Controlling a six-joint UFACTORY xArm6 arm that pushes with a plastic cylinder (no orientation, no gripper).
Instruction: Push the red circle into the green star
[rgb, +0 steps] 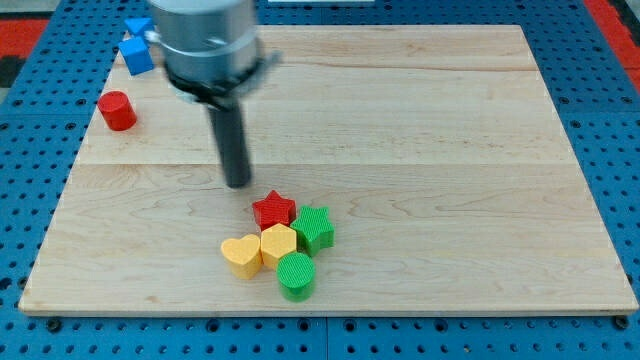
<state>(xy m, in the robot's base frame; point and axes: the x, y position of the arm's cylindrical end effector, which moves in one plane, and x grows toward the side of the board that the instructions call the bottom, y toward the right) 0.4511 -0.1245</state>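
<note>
The red circle (117, 110) sits near the board's left edge, toward the view's top. The green star (315, 228) lies below the board's middle, in a cluster with a red star (273, 210), a yellow hexagon-like block (278, 243), a yellow heart (241, 255) and a green circle (296, 274). My tip (239, 182) rests on the board just up and left of the red star, well to the right of and below the red circle, touching no block.
Two blue blocks (135, 50) sit at the board's top left corner, partly behind the arm's grey body (205, 45). The wooden board (450, 150) lies on a blue pegboard table (610, 120).
</note>
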